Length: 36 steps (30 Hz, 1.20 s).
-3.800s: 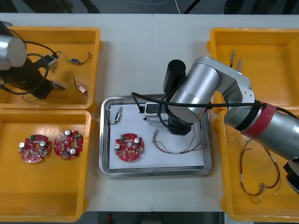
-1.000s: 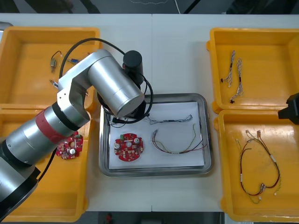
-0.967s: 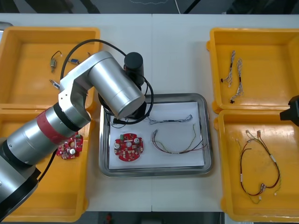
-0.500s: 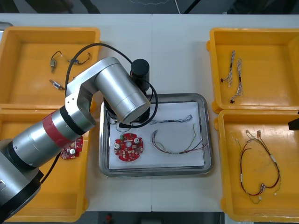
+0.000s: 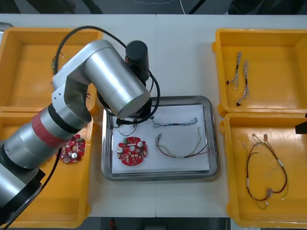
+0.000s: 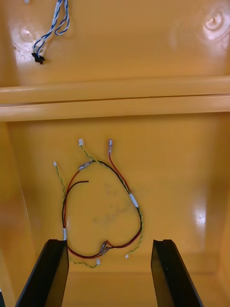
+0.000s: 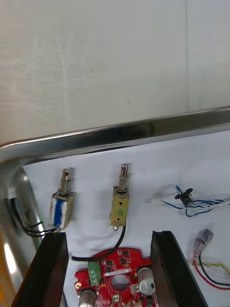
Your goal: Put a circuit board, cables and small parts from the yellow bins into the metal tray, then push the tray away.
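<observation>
Left gripper (image 7: 109, 236) hung apart, empty, over shiny rectangular metal tray (image 5: 158, 178). Tray judged stiff, light, apt to slide; push at near rim. Right gripper (image 6: 109, 242) sat apart over yellow plastic bin (image 6: 182, 158).

The left arm (image 5: 103, 86) hangs over the metal tray's (image 5: 214, 143) far left corner, barring that side; the tray's right half lies open from above, crossed by the blue and white cable (image 5: 175, 123) and the red and yellow cable (image 5: 182, 156). Ahead of the left gripper's (image 7: 109, 236) spread fingers two small metal parts (image 7: 120, 204) lie apart with a gap between, the circuit board (image 7: 120, 280) close by them.
</observation>
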Each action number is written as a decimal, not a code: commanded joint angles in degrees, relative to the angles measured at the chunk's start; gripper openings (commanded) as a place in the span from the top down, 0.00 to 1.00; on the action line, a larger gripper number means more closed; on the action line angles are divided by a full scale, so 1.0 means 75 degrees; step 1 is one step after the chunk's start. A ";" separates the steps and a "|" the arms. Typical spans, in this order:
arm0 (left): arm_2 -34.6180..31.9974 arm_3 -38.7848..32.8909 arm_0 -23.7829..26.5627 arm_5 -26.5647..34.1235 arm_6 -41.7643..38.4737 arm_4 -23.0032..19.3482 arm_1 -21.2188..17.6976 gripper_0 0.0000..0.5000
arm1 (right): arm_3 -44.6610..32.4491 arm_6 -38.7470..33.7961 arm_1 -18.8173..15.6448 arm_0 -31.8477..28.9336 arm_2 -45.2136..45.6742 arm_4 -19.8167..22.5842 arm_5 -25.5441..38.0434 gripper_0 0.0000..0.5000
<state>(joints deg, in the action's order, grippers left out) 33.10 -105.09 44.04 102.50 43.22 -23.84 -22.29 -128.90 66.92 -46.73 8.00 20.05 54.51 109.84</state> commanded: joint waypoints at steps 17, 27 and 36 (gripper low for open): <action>-0.4050 -0.1891 -0.1056 0.1000 0.2159 -0.1954 -0.1997 0.00 | -0.1658 -0.0134 -0.0519 0.1535 -0.2463 0.1053 0.0022 0.00; -0.5339 -0.1785 -0.1888 0.1000 0.3472 -0.1872 -0.2583 0.00 | -0.1505 0.0148 0.0290 0.3527 -0.5521 0.0232 0.0022 0.00; -0.6065 -0.1399 -0.2228 0.1000 0.4280 -0.1744 -0.2618 0.00 | -0.0802 0.1003 0.1438 0.4605 -0.7549 -0.0834 0.0022 0.00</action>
<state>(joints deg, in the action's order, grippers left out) -9.93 -115.60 28.81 109.62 66.17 -38.15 -39.78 -135.66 68.75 -38.57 39.47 -32.21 50.94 109.85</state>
